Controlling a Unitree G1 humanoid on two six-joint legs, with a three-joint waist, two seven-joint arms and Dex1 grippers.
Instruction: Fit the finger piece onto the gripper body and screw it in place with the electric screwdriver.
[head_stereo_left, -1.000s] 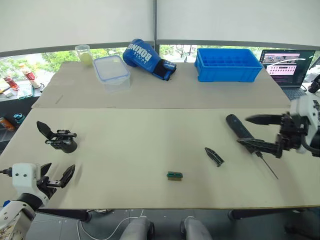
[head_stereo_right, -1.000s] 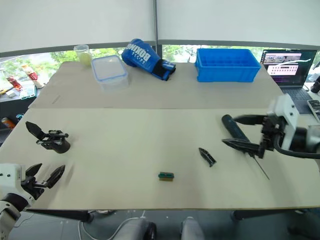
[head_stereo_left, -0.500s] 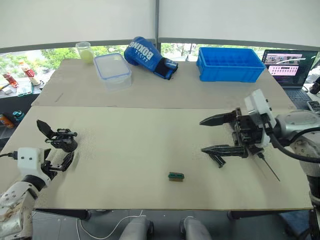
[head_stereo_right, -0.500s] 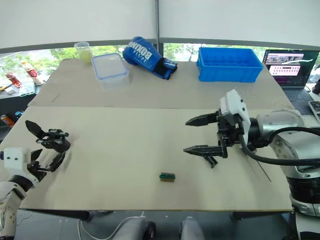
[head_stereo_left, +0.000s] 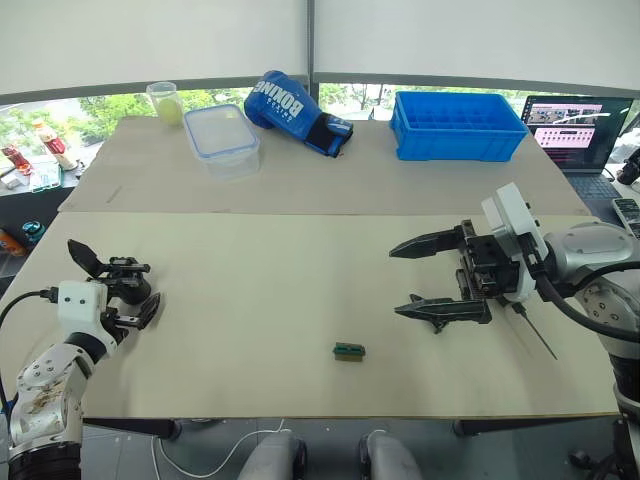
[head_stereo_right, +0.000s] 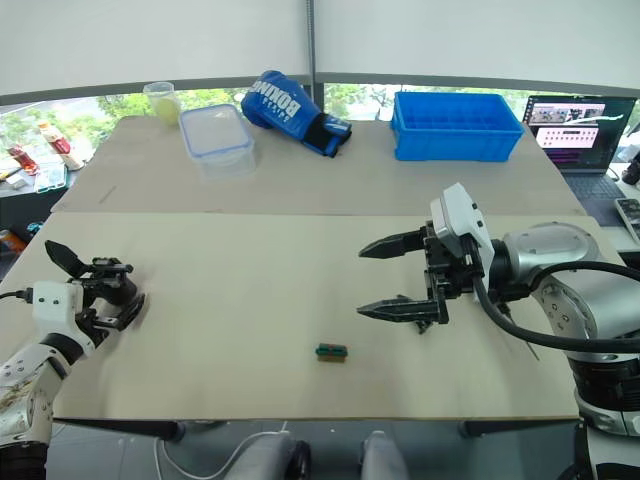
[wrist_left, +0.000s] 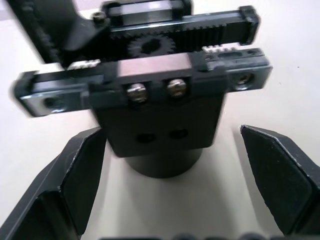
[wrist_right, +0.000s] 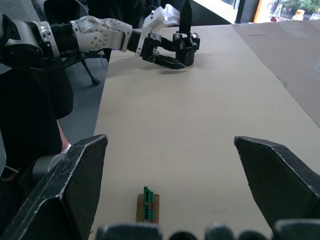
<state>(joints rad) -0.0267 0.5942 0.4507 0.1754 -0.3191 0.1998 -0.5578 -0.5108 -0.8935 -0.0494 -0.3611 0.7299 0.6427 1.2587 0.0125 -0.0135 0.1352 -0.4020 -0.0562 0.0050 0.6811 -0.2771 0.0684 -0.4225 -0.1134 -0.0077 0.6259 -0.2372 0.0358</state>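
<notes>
Setup is a big beige table (head_stereo_left: 270, 300) with a second one butted up behind it, both under a white wall with a strip of window showing greenery outside. On the back table there's a clear tub (head_stereo_left: 223, 139) with a blue rim, a small cup (head_stereo_left: 166, 102) of something yellowish, a blue boxing glove (head_stereo_left: 296, 112) and a blue crate (head_stereo_left: 460, 126). A laptop (head_stereo_left: 582, 132) sits off at the far right with its screen lit.

The gripper body (head_stereo_left: 118, 281) is at the left side of the front table: chunky black thing, round motor base down on the surface, one pointed black finger sticking up and out to the left. From the left wrist view you can see a toothed rack and gear across its top and two silver screws in a crossbar. The left gripper (head_stereo_left: 128, 311) has its fingers spread wide on either side of the base, not touching it.

The right gripper (head_stereo_left: 425, 276) is over the right-middle of the table, fingers wide apart, holding nothing. The finger piece (head_stereo_left: 437, 322) lies flat right under its lower finger and is mostly covered, just a dark sliver showing. The screwdriver (head_stereo_left: 533, 334) is behind the right wrist; only the thin silver bit pokes out toward the near edge.

A little green-and-black block (head_stereo_left: 348, 351) sits alone near the front middle.
</notes>
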